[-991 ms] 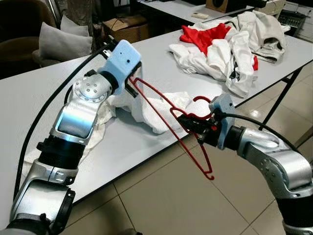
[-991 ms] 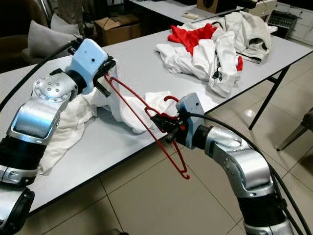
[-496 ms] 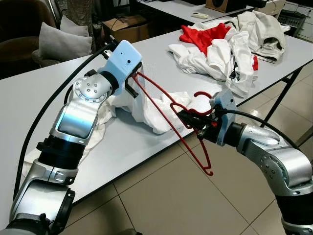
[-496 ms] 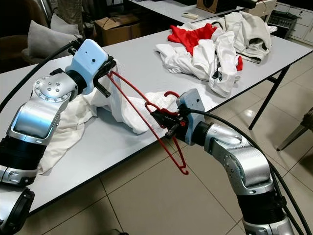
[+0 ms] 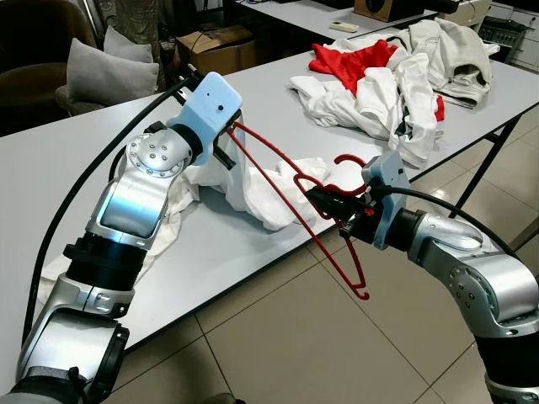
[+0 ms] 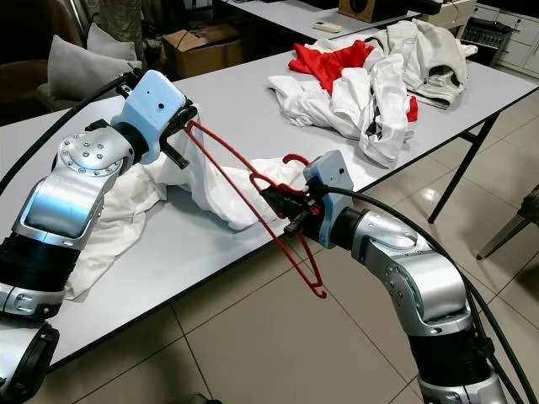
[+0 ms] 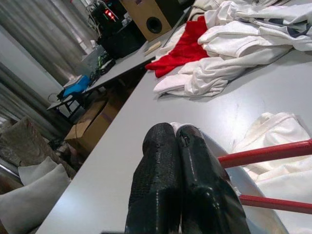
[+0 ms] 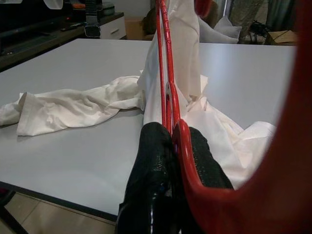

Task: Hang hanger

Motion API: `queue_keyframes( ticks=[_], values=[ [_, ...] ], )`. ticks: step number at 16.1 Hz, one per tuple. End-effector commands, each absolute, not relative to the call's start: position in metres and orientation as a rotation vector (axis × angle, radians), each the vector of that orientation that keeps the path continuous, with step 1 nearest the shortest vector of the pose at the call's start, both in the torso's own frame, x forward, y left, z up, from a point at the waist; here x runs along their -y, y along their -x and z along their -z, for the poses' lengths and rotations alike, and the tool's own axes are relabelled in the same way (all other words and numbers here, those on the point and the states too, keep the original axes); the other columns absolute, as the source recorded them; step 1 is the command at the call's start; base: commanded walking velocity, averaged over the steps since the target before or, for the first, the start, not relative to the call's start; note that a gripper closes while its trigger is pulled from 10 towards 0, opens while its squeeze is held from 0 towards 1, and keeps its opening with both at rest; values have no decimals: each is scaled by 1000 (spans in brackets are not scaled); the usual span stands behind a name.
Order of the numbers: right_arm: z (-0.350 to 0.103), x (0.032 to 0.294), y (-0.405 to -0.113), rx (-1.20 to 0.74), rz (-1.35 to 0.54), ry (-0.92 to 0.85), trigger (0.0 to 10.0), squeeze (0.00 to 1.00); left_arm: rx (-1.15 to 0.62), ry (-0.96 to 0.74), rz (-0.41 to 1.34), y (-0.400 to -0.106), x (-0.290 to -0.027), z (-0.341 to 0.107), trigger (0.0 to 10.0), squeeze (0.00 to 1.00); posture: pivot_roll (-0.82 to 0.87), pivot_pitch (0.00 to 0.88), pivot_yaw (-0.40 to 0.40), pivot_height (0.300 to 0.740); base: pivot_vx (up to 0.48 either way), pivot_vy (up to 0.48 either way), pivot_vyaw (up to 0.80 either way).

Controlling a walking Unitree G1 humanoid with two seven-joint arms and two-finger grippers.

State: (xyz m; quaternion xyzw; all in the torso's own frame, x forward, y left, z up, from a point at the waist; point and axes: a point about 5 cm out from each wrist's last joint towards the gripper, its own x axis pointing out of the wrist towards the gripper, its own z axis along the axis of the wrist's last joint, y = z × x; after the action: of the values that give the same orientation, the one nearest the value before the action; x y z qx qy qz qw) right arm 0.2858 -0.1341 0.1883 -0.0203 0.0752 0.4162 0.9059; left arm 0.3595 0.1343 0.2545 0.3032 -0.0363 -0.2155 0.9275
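Hanger (image 5: 290, 189) slightly raised (right claw (image 8: 171, 141) pinching).

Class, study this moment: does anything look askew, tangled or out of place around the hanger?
Yes. The red hanger sits tilted, one end poking past the table edge over the floor. The white garment lies crumpled beneath it, not draped on it. Only the right gripper pinches the hanger.

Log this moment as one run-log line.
left gripper: shut on white garment | right gripper: shut on red hanger near hook | table: clothes pile behind
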Motion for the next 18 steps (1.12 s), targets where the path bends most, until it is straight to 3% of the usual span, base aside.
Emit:
queue_keyframes(
  ticks=[1,8,18],
  values=[
    [-197,138,-287,-124,-835,53,10000,0,62,-644,433,-361,-137,-254,0,0,-170,0,66,740,0,0,0],
    [-190,145,-291,-167,-758,42,10000,0,69,-653,440,-359,-137,-258,0,0,-169,0,67,740,0,0,0],
    [-157,153,-291,-392,-663,33,10000,0,92,-665,473,-355,-135,-265,0,0,-165,0,57,740,0,0,0]
  ],
)
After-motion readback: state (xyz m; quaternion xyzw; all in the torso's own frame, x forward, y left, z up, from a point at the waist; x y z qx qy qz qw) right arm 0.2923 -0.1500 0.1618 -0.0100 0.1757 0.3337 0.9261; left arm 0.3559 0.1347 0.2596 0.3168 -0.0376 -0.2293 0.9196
